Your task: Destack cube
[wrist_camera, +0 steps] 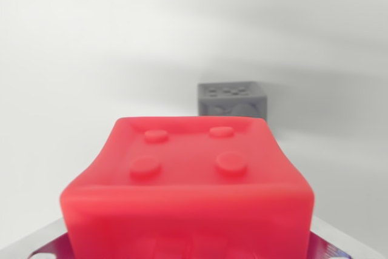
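Note:
A red cube with four round studs on its upward face fills the lower middle of the wrist view, very close to the camera and blurred at its near edge. Behind it, farther off on the white surface, a smaller-looking grey cube stands upright and apart from the red one. Of my gripper only silvery, purple-tinted bits show, at the bottom corners on either side of the red cube. The red cube hides the fingertips, so how the jaws stand against it does not show.
A plain white surface spreads around both cubes, with a soft shadow band across the back right. No other object is in view.

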Robot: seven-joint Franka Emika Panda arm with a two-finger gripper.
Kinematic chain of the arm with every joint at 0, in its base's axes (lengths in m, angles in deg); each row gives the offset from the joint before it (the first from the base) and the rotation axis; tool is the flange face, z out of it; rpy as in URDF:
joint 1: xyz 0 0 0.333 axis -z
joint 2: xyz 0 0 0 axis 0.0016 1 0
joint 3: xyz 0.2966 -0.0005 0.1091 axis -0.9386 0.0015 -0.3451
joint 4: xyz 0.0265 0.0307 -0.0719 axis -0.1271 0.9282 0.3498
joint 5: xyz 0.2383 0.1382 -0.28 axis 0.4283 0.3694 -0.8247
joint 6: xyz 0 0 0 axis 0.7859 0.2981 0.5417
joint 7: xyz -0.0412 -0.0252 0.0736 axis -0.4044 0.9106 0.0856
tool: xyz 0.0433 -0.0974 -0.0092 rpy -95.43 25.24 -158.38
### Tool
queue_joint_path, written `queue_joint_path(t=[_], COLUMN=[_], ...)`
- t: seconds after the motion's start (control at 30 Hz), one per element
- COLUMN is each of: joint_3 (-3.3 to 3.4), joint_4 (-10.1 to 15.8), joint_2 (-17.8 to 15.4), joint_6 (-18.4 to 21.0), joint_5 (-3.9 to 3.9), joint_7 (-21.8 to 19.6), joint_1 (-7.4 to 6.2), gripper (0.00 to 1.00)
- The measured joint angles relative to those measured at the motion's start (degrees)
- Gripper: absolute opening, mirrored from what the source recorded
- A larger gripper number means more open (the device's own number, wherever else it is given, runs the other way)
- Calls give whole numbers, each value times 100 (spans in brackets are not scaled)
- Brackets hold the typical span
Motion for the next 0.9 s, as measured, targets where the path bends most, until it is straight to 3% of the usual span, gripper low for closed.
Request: queue_joint_path(t=[0.43,0.9], joint_3=[-88,-132], joint_4=[-260,-566], joint_2=[317,677], joint_6=[-56,-110], joint_5=[-16,-62], joint_7=[-427,-894], joint_1=[-137,-324], gripper=[0,0])
